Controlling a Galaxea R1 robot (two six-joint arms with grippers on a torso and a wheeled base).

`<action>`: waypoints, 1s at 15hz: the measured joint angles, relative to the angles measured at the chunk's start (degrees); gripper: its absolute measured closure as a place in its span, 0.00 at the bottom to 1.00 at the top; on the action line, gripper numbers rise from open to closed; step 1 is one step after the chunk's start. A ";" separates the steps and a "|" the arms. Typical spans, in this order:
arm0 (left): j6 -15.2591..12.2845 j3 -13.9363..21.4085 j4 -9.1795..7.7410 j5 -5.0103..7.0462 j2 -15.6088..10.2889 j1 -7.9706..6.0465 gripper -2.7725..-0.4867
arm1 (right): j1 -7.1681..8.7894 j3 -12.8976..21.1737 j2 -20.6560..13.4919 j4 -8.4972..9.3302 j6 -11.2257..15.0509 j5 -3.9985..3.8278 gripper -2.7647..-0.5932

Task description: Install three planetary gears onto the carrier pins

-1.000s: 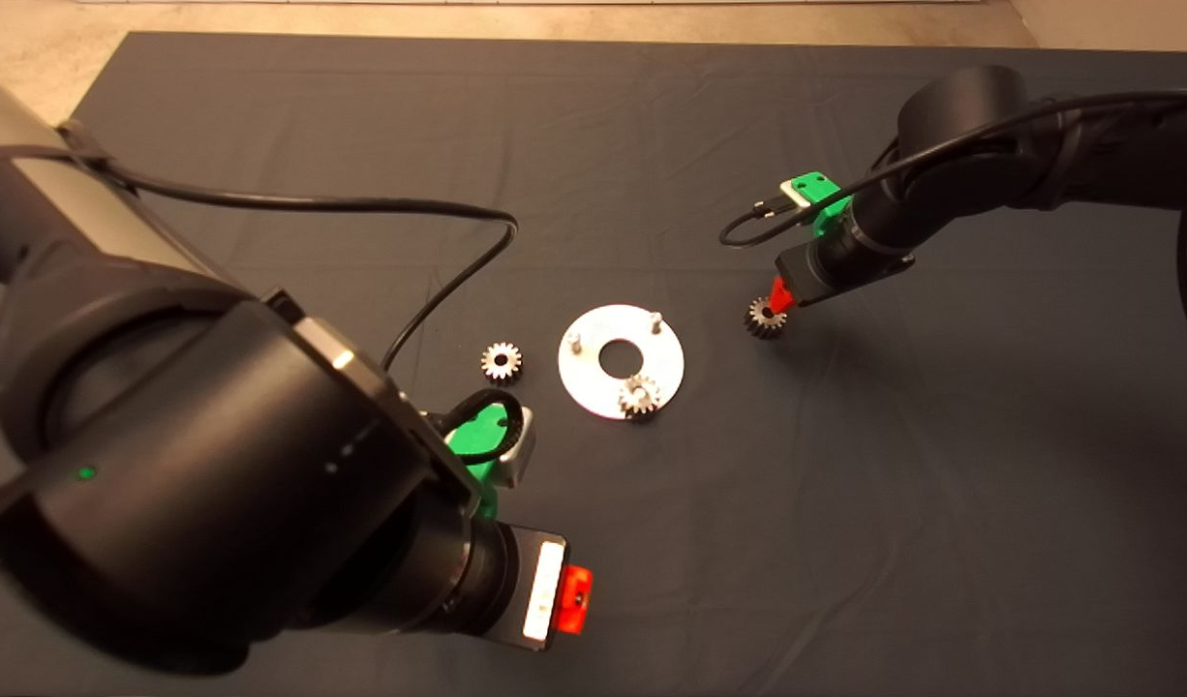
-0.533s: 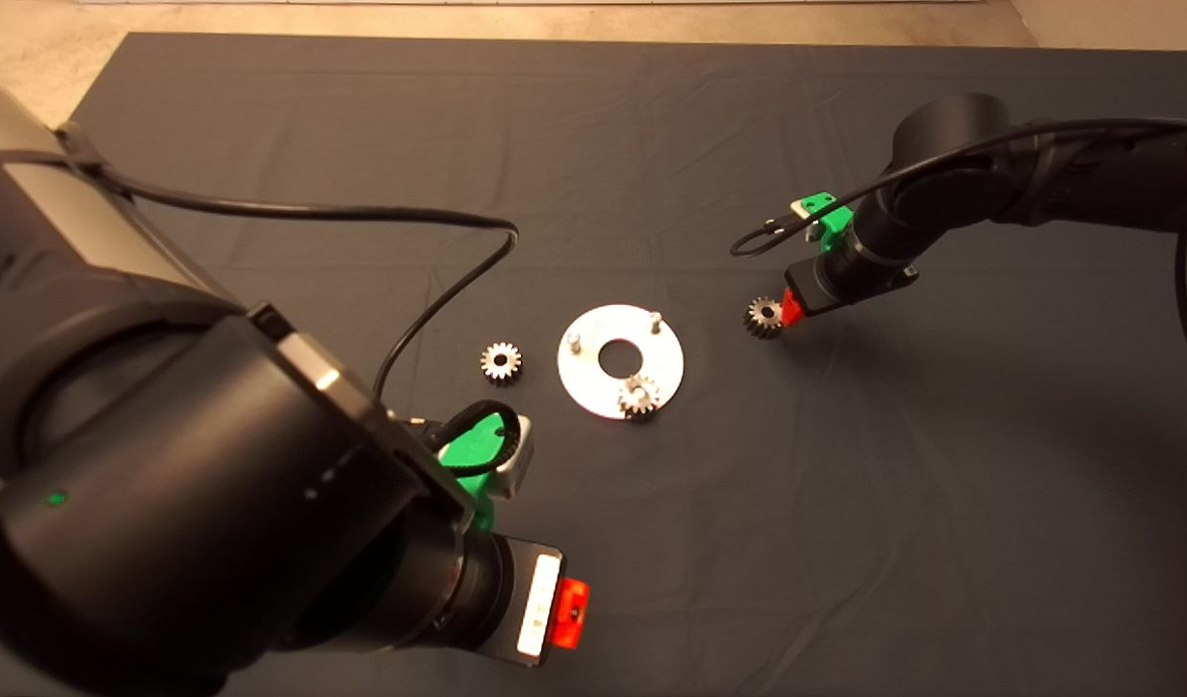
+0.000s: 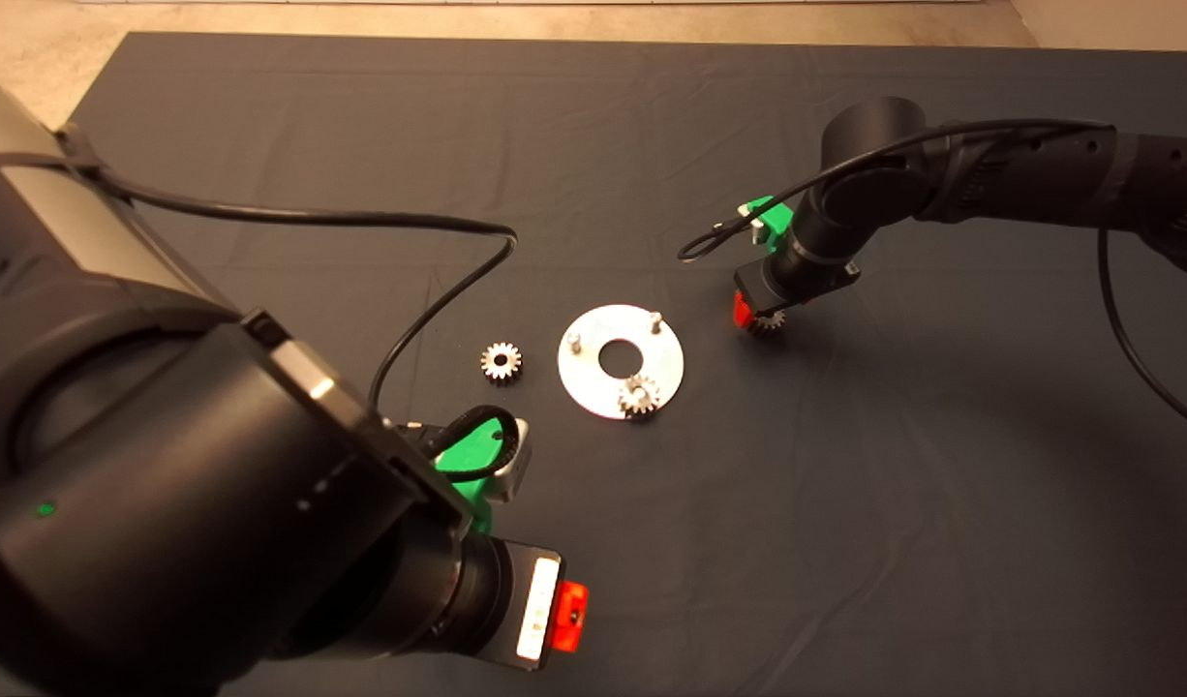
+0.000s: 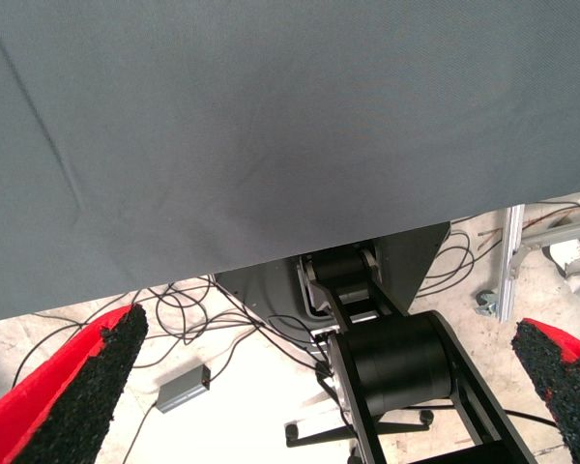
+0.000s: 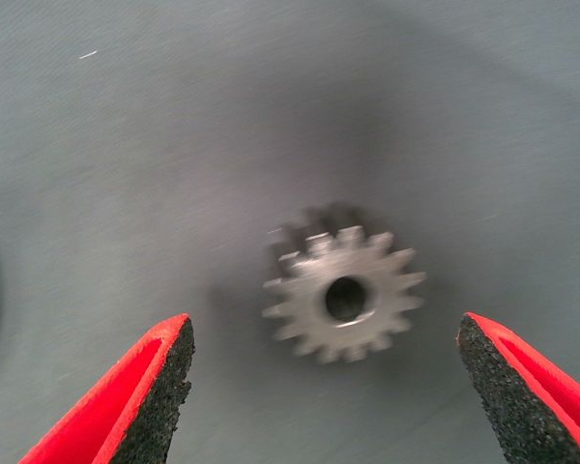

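The right gripper (image 3: 760,312) has come down over the last second and now stands directly above the loose gear (image 5: 343,292) lying right of the disc (image 3: 608,387). Its fingers (image 5: 130,401) are spread wide, one on each side of the gear, apart from the teeth. This alignment suggests a pick is next. The left gripper (image 3: 564,618) waits below and left of the disc, jaws wide and empty.

One gear (image 3: 639,394) already sits on the near pin. Two pins (image 3: 655,318) remain bare. A third gear (image 3: 502,361) lies flat on the mat (image 3: 593,145), just left of the disc.

The gears are grey steel with short, blunt teeth and a small round bore. The disc is flat, bright metal with a large centre hole. The mat is dark, finely woven cloth, lightly creased. The finger pads are black and coarse-grained.
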 joint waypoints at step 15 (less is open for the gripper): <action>-0.02 0.09 0.02 0.02 0.00 0.00 0.00 | 0.00 -7.17 1.09 0.85 -1.22 0.20 0.34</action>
